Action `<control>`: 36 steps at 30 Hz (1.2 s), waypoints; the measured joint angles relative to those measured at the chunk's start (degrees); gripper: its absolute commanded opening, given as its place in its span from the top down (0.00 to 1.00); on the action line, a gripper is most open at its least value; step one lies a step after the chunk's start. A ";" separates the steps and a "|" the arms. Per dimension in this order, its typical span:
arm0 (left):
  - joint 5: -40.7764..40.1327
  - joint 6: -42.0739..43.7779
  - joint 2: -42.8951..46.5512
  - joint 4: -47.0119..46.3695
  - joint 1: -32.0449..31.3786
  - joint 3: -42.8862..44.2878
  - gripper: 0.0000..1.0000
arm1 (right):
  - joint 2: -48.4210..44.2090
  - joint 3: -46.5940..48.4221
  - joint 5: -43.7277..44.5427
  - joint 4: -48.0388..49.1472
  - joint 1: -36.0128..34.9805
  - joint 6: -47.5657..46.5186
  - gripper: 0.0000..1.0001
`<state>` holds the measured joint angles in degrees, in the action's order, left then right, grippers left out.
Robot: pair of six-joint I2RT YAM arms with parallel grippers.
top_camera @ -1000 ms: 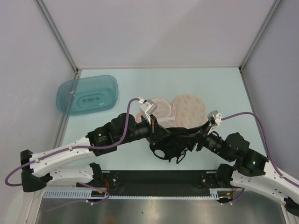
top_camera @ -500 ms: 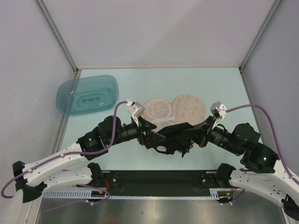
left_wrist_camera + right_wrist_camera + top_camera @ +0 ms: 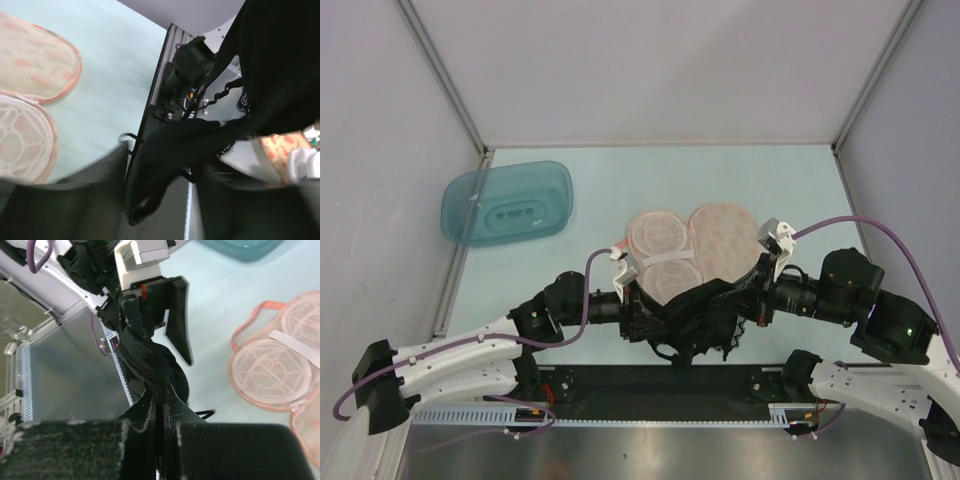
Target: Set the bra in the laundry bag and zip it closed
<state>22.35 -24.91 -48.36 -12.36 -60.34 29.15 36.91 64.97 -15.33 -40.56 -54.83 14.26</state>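
The black bra [image 3: 695, 325] hangs stretched between my two grippers, just in front of the laundry bag [image 3: 720, 235]. The bag lies open on the table, with two peach lobes and mesh lining showing. My left gripper [image 3: 648, 312] is half open and closing on the bra's left end. My right gripper [image 3: 738, 303] is shut on its right end. In the left wrist view the bra [image 3: 170, 150] drapes between the blurred fingers of my left gripper [image 3: 162, 200], and the bag [image 3: 35, 60] lies to the left. In the right wrist view my right gripper [image 3: 152, 450] pinches the bra [image 3: 150, 370], and the bag [image 3: 275, 365] is on the right.
A teal translucent tub [image 3: 507, 203] lies upside down at the back left. The black base rail [image 3: 650, 382] runs along the near edge, right under the hanging bra. Grey walls and metal posts [image 3: 445, 80] enclose the table.
Both grippers have drawn the bra back toward the near edge. It still hides the bag's near part in the top view, but more of the bag's lobes now shows. The left arm sits lower and the right arm higher, both closer to their bases.
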 measured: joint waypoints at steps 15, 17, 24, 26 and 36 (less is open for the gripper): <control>-13.29 -20.24 -19.06 -1.27 0.00 7.13 1.00 | 20.41 4.87 27.10 2.64 9.40 -6.45 1.00; -16.59 -24.04 -22.93 -1.29 0.13 8.74 1.00 | 24.92 4.81 26.14 5.68 13.68 -10.01 1.00; -25.75 -33.27 -36.46 -3.56 1.81 15.61 1.00 | 36.79 5.01 14.88 14.36 27.61 -20.17 1.00; -26.64 -35.41 -39.26 -5.22 2.97 16.61 1.00 | 40.37 6.58 12.31 15.47 29.16 -23.30 1.00; -26.84 -38.07 -45.72 -8.11 10.03 17.81 1.00 | 53.55 15.34 2.71 18.64 30.05 -30.88 1.00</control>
<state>-4.49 -62.98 -94.08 -20.47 -50.30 46.96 90.45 80.31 -12.62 -21.91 -24.77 -16.62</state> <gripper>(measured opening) 0.025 0.036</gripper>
